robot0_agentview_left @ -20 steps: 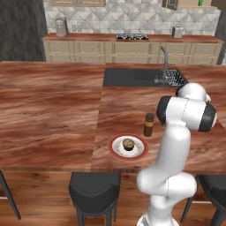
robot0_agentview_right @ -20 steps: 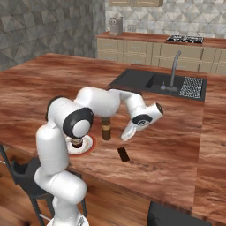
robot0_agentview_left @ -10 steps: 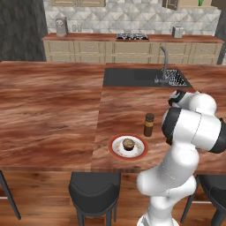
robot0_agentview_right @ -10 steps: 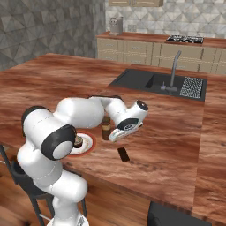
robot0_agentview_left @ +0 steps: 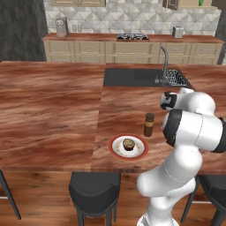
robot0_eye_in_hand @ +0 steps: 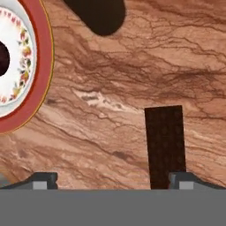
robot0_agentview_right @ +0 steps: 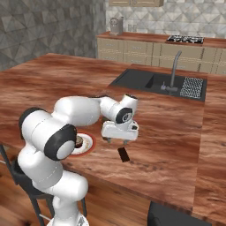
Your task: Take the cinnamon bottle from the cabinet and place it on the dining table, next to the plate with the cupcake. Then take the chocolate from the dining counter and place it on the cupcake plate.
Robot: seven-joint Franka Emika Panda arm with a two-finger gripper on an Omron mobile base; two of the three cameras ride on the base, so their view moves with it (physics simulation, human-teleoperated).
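With the bottle (robot0_agentview_left: 149,124) standing beside the plate (robot0_agentview_left: 115,148), we are hovering our wide-open, empty hand (robot0_agentview_right: 119,140) over the chocolate (robot0_eye_in_hand: 165,145), which lies under its right finger, so we are judging that centring comes before descending.

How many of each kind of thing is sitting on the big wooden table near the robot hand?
Bottle: 1
Plate: 1
Cupcake: 1
Chocolate: 1
Total: 4
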